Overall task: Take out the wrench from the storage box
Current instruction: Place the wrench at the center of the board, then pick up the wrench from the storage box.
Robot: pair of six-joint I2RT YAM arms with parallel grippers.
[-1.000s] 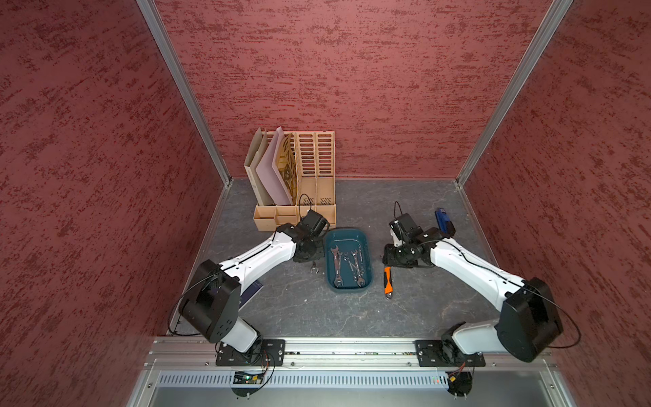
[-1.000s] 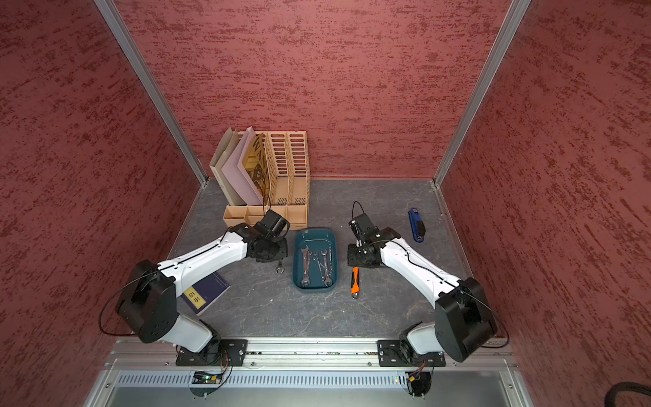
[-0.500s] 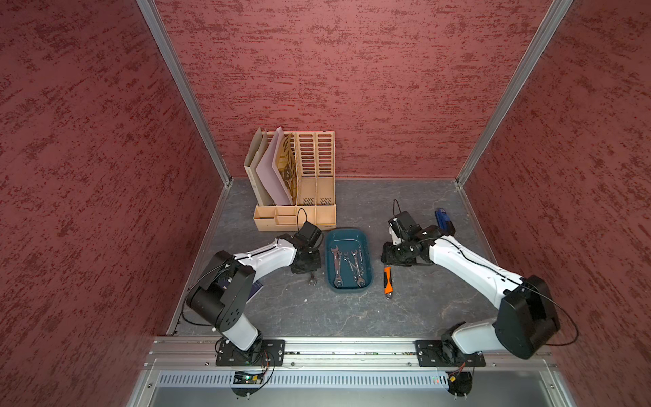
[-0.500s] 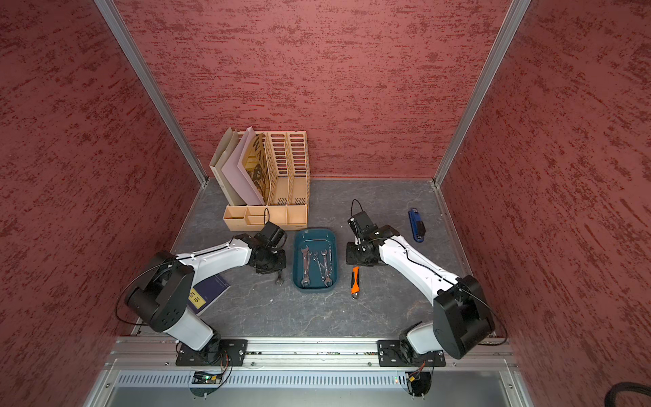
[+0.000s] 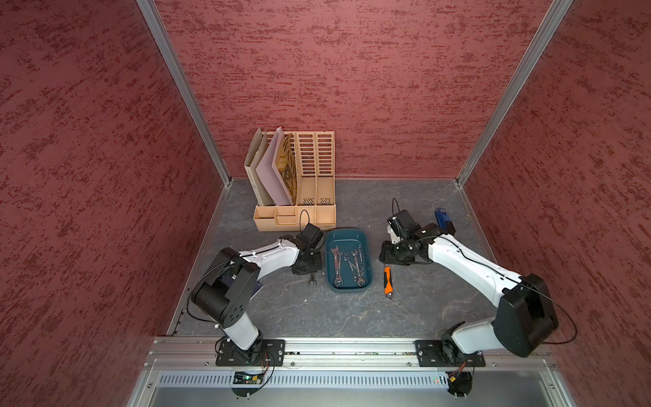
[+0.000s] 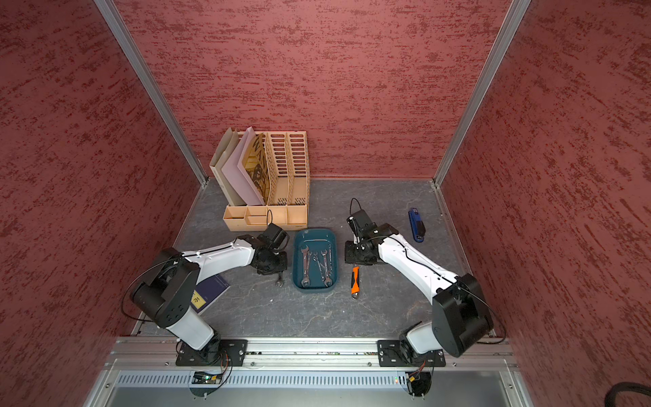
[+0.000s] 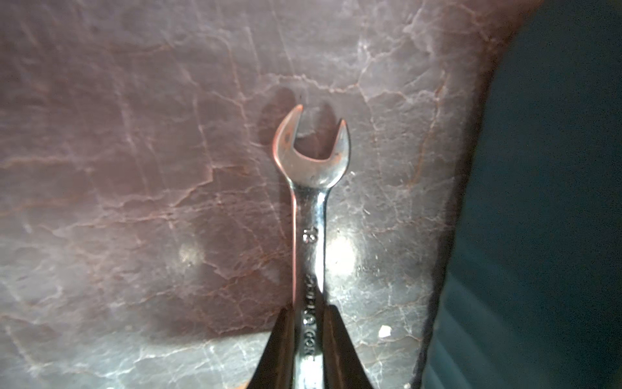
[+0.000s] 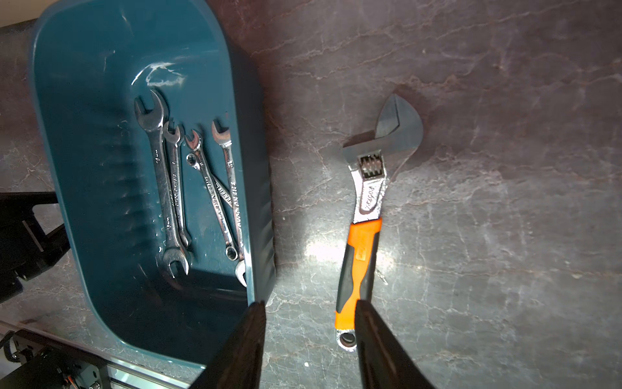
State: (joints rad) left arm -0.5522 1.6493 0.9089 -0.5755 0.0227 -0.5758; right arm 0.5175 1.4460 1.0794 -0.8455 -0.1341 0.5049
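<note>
Red textured walls on three sides, with a dark grey veined surface below.

Left jaws: pressed together on the shank of a wrench, pinching it flat. Its open head sticks out ahead of the jaws, low over the surface. I cannot tell whether the head touches.

The box sits just beside the left jaws, between them and the right jaws. The pinched wrench is outside it, alongside its wall. I count several other wrenches lying lengthwise on the box floor, some crossing each other.

Right jaws: spread, nothing between them, hanging over the surface on the far side of the box from the left jaws. An adjustable wrench with an orange handle lies flat just beside them, apart from the box.

A file rack stands beyond the left jaws, by the back wall.
</note>
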